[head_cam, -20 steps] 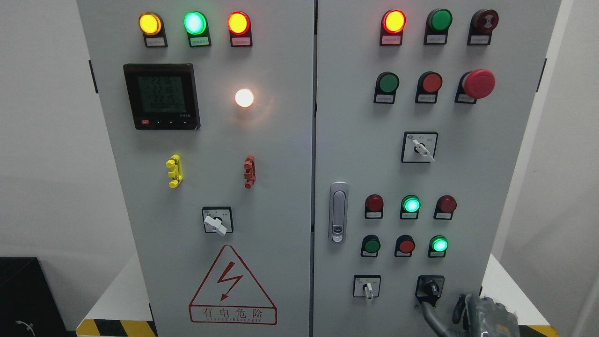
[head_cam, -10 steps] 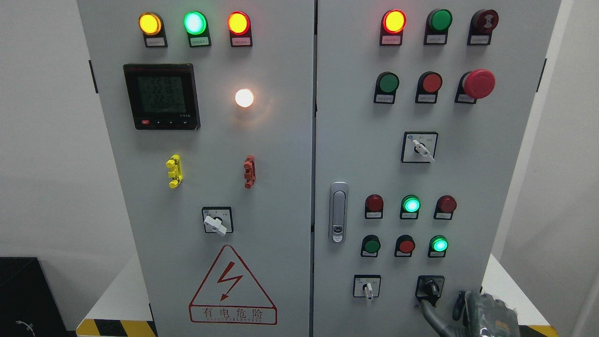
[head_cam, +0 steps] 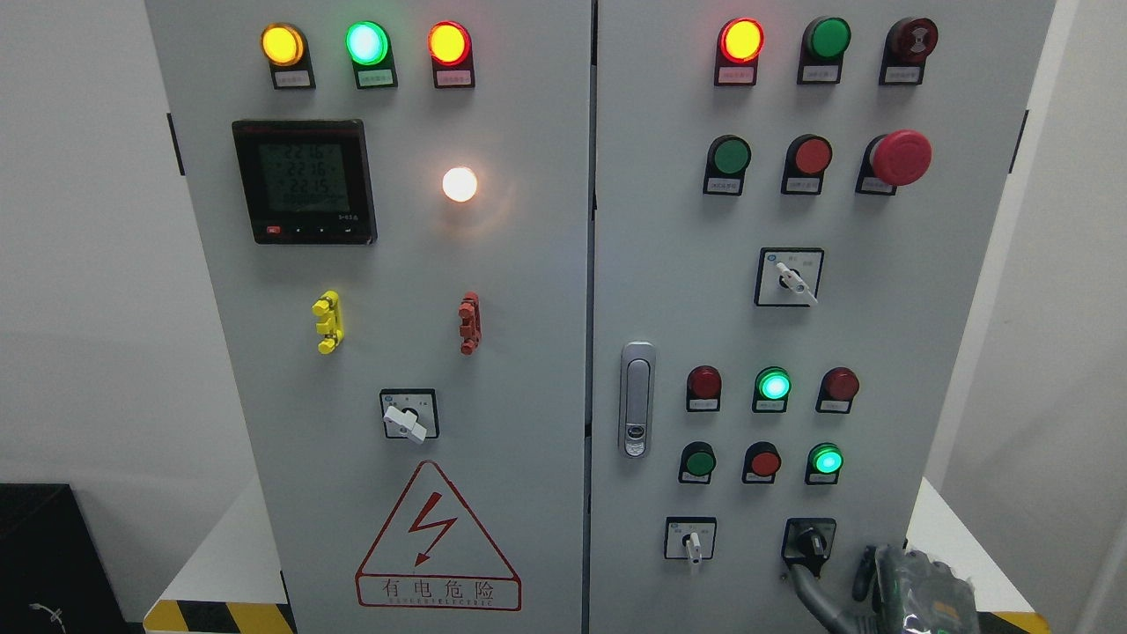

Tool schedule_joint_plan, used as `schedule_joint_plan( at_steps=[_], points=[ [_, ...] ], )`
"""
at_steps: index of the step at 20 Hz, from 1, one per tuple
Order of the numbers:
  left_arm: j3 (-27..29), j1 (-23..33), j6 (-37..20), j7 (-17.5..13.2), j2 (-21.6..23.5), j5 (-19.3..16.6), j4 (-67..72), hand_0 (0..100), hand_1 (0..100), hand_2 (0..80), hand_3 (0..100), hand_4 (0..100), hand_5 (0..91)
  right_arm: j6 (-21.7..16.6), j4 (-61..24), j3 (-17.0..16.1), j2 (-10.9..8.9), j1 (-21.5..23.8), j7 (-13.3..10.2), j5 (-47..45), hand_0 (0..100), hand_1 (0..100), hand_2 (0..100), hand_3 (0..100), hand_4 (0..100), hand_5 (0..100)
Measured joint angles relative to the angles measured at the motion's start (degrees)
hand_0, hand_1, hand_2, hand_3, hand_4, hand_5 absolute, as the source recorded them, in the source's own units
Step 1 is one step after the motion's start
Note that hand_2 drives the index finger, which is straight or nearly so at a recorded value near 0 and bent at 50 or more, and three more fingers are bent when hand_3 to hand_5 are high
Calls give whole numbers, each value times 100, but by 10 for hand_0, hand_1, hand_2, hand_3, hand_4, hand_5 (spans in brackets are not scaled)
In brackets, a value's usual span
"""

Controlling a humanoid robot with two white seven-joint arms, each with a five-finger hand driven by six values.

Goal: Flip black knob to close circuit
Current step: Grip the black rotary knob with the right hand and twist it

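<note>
We see a tall gray cabinet (head_cam: 493, 282) with two doors that fills most of the view. White walls stand on both sides of it, and a black box (head_cam: 40, 555) sits low on the left. Yellow and black stripes (head_cam: 216, 616) mark the floor edge under the cabinet.

The doors hold many round lights and buttons, a small screen (head_cam: 304, 180) and a red warning triangle (head_cam: 438, 539). The black knob (head_cam: 810, 541) is near the bottom of the right door, just right of a white switch (head_cam: 691, 539).

Our right hand (head_cam: 916, 594) pokes up at the bottom right corner, just beside and below the knob. One dark finger (head_cam: 814, 594) reaches up toward the knob. We cannot tell if it touches it, or how the other fingers are set, because the picture's edge cuts the hand off.

There is bare door to the left of the hand.
</note>
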Motion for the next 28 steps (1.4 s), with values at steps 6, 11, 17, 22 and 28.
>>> schedule_joint_plan(
  at_steps=[6, 11, 17, 22, 28],
  points=[
    [0, 0, 0, 0, 0, 0, 0, 0, 0, 0, 0, 0, 0, 0, 6, -22, -15, -9, 13, -6, 0, 138, 736, 916, 721, 728],
    [0, 0, 0, 16, 0, 0, 0, 0, 0, 0, 0, 0, 0, 0, 15, -45, -25, -23, 16, -9, 0, 143, 736, 916, 721, 730],
    [0, 0, 0, 11, 0, 0, 0, 0, 0, 0, 0, 0, 0, 0, 42, -88, -33, -68, 18, -12, 0, 147, 735, 916, 721, 729],
    [0, 0, 0, 4, 0, 0, 0, 0, 0, 0, 0, 0, 0, -4, 65, -114, -45, -103, 19, -18, 0, 153, 733, 915, 721, 730],
    [0, 0, 0, 3, 0, 0, 0, 0, 0, 0, 0, 0, 0, -8, 76, -147, -70, -122, 25, -28, 0, 155, 732, 915, 721, 729]
  ],
)
